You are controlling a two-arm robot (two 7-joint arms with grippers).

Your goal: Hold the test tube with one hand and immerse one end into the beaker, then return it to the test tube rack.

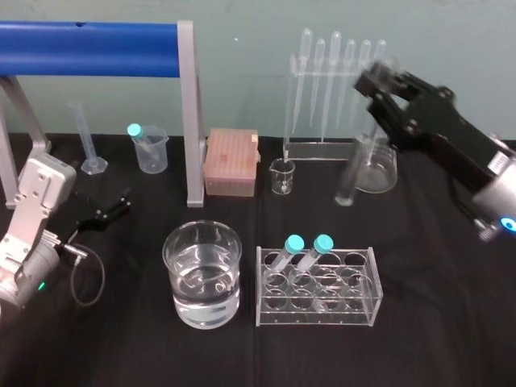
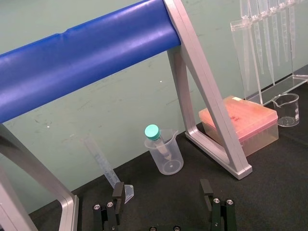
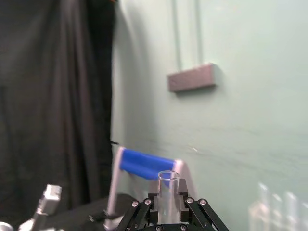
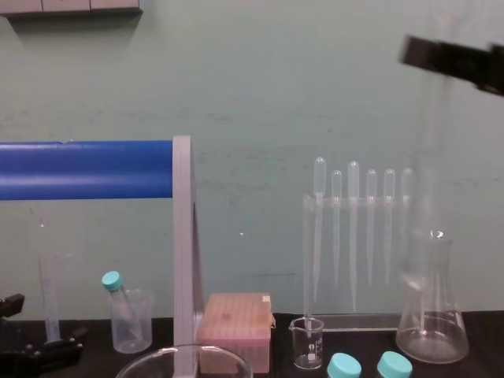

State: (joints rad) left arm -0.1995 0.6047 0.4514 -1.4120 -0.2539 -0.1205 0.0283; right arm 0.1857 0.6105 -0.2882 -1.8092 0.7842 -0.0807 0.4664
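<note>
Tube (image 3: 168, 185) in R gripper (image 3: 168, 201), prob. aloft

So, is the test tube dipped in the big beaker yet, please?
No, the right claw holds the test tube at the back right, well away from the beaker.

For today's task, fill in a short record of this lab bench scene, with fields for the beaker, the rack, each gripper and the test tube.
Wide clear glass beaker: front centre, part full of clear liquid
Clear plastic test tube rack: right of the beaker, holds two teal-capped tubes
Right gripper: raised at far right, shut on the long slim clear glass test tube near its mouth
Test tube: in the air, outside beaker and rack
Left gripper: open, parked low at left
</note>
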